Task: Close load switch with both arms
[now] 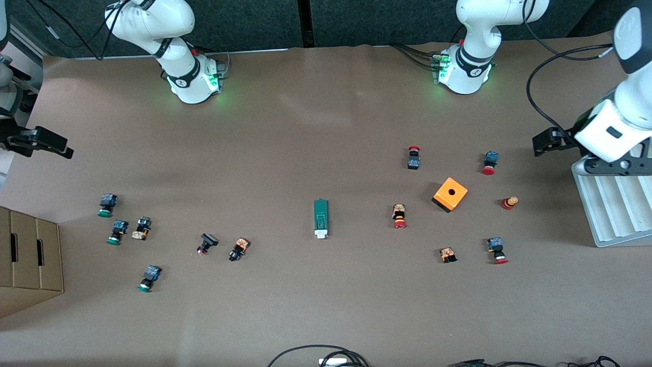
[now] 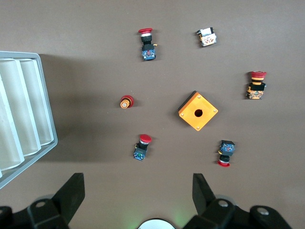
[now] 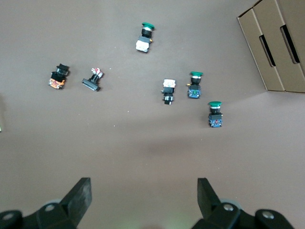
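No brand, label or lettering can be read on anything here.

Largest first: one brown table (image 1: 326,127) fills the front view. Two white arms rise from green-lit bases along its top edge. One cardboard box (image 1: 28,257) sits at the lower left edge, and one pale grooved tray (image 1: 616,204) at the right edge.

The left gripper (image 1: 547,142) hangs at the right edge, beside the tray, fingers (image 2: 71,193) spread wide with nothing between them. The right gripper (image 1: 43,142) hangs at the left edge, likewise wide and empty.

One orange cube (image 1: 450,194) with a hole lies right of centre. One load switch (image 1: 321,218), dark green with a white tab, lies at the centre.

Green-capped push buttons (image 1: 107,205): three, at the left. Red-capped push buttons (image 1: 490,163): four, at the right.
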{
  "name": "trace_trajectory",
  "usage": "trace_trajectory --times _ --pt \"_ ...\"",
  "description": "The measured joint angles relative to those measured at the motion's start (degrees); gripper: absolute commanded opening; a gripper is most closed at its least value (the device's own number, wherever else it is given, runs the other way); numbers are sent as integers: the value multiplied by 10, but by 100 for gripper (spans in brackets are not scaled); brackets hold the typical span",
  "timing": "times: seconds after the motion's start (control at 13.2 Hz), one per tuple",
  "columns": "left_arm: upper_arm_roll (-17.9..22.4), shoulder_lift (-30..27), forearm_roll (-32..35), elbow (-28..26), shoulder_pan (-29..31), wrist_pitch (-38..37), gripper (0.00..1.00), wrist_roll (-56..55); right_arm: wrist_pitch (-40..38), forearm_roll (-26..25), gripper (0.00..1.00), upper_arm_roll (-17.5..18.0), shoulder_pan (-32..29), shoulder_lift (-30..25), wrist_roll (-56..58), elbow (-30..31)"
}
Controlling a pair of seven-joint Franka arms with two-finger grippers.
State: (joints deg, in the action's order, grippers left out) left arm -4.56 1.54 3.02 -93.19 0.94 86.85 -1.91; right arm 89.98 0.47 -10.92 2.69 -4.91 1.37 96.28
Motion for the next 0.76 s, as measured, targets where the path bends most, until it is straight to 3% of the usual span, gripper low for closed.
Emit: trace_trajectory --times 0.76 --pt "-16 1 -11 -1 3 27 100 -1 1 0 100 6 1 1 1 0"
